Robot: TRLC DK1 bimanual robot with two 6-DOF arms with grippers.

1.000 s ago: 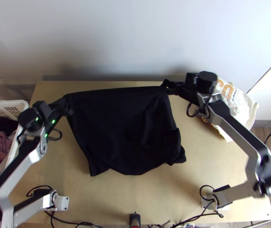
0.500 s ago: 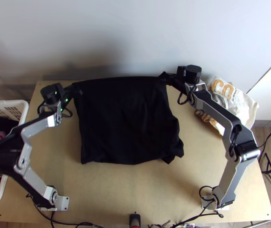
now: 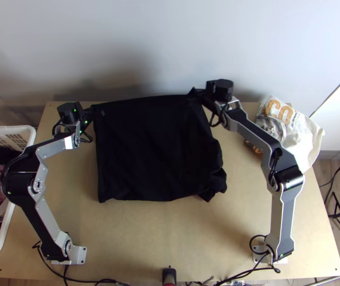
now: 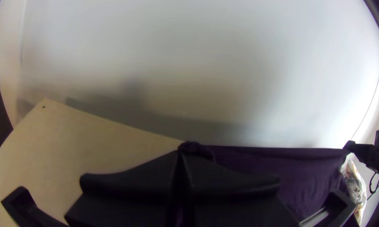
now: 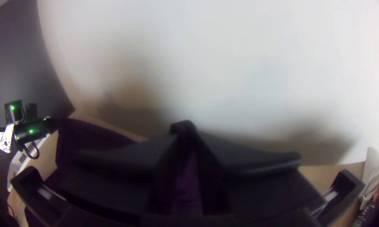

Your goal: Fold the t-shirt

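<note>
Shirt gripped at two points
I have the left gripper and right gripper closed on the shirt, one edge spanning between them

The light wooden table bears the black t-shirt, spread over its middle and up to the far edge, the cloth rumpled toward the right. A white bag with orange lettering covers the far right corner, overhanging the right edge. Metal base plates stand near the near left and near right corners, cables beside them.
</note>
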